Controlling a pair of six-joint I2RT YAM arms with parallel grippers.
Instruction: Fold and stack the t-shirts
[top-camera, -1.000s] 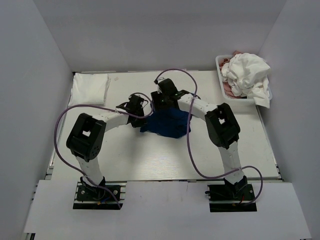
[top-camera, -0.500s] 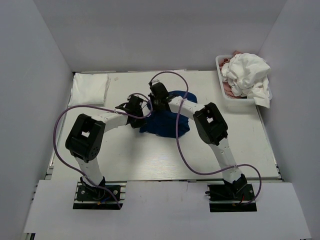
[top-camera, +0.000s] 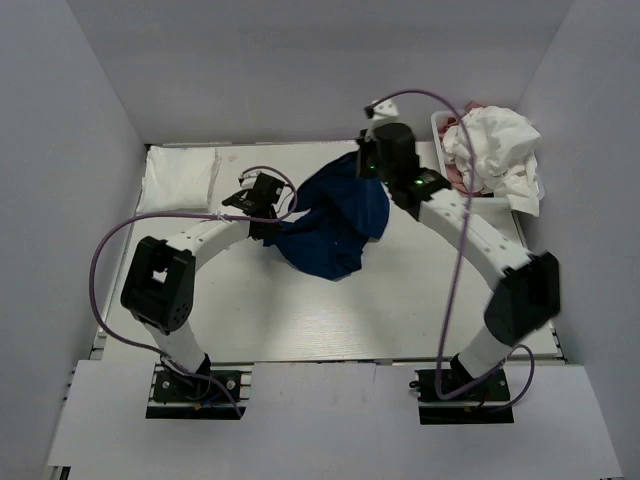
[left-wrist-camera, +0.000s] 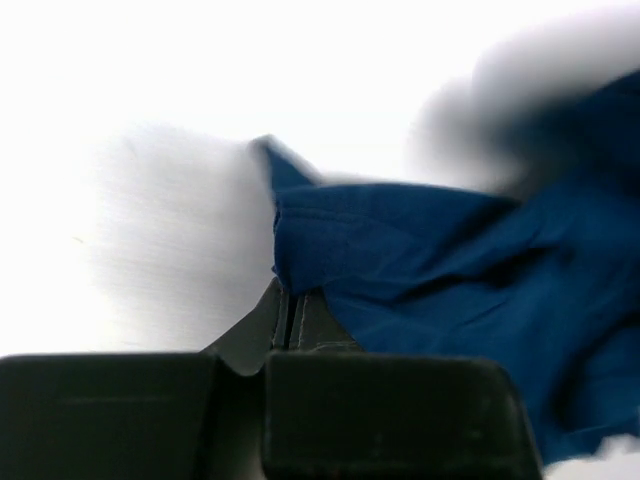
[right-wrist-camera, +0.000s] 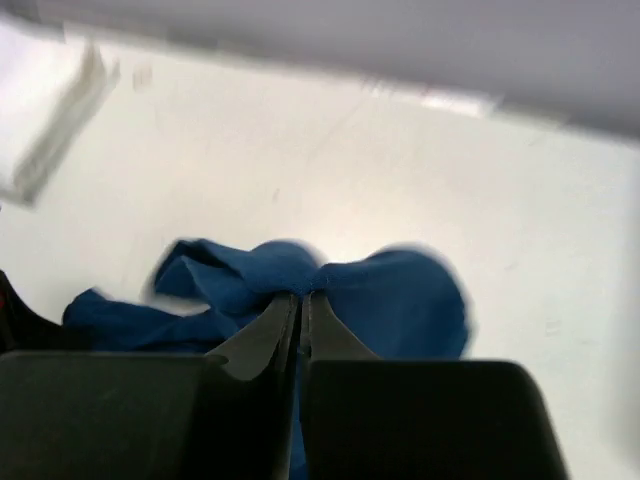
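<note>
Now the right pincer (top-camera: 366, 163) has risen high, lifting its part of the navy t-shirt (top-camera: 335, 228) in loose folds over the middle of the tabletop (top-camera: 410, 300). It and the left pincer (top-camera: 266, 222) are both pinched tight on the cloth. That should help lay it flat for folding.

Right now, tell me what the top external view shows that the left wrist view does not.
Only top external: the right gripper holding the navy t-shirt at its far edge, the folded white t-shirt, and the basket of crumpled t-shirts. Only left wrist: the left gripper seen close, shut on a navy fold. Both: the navy t-shirt and the white table.
</note>
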